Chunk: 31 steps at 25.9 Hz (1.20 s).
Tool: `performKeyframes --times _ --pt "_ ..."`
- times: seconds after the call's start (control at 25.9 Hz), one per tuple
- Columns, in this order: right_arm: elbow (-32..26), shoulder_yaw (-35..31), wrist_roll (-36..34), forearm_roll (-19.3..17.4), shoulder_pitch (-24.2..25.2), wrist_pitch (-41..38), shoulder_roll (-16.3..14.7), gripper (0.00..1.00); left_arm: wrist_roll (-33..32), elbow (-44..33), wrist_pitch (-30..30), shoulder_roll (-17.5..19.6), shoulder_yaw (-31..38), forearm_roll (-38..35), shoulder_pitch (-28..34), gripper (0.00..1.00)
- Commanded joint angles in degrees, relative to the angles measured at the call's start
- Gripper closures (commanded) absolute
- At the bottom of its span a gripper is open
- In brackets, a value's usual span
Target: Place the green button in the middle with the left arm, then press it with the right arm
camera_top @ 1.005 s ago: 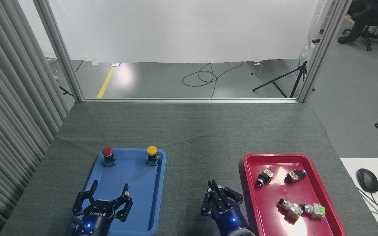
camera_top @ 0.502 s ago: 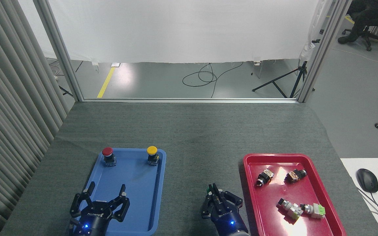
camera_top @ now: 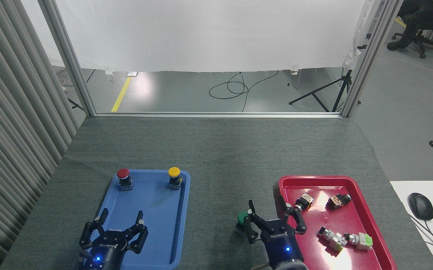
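Note:
The green button [camera_top: 242, 217], a dark-green cap on a black base, stands on the grey-green cloth of the middle [camera_top: 216, 176], between the two trays and near the front. My right gripper [camera_top: 273, 220] on its dark blue body is open just to the button's right. Its left fingers [camera_top: 250, 225] are close beside the cap, and whether they touch it is unclear. My left gripper [camera_top: 120, 224] is open and holds nothing. It hovers over the front part of the blue tray [camera_top: 152, 210].
A red-capped button [camera_top: 123, 177] and a yellow-capped button [camera_top: 174, 176] stand at the blue tray's far end. The red tray [camera_top: 355, 210] on the right holds several small switch parts. A white desk with a mouse [camera_top: 420, 206] adjoins the right edge.
My right gripper was shut over the spot where the green button stands. It has since opened and shifted right toward the red tray, uncovering the button. The left gripper drew back slightly.

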Motion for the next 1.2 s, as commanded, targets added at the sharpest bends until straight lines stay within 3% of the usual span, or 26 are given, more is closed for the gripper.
performKeyframes --times 0.0,0.31,0.5,1.16 --pt "-4.0 -4.1 -0.1 0.0 3.1 -0.3 -1.3 0.01 -0.1 0.1 0.0 0.0 0.0 0.0 0.0 0.01" --pt "-10.1 -11.3 -0.1 -0.3 10.6 0.2 -4.3 0.01 0.2 -0.5 0.3 -0.2 1.8 1.4 0.9 0.01" --pt "-10.3 -11.7 -0.1 -2.9 10.8 0.3 -4.2 0.01 0.9 -1.7 0.0 -0.4 6.9 5.8 3.3 0.01" --pt "-10.3 -11.3 -0.2 -3.1 11.0 0.1 -3.9 0.00 0.3 -1.3 -1.9 -0.4 6.9 6.0 3.3 0.01"
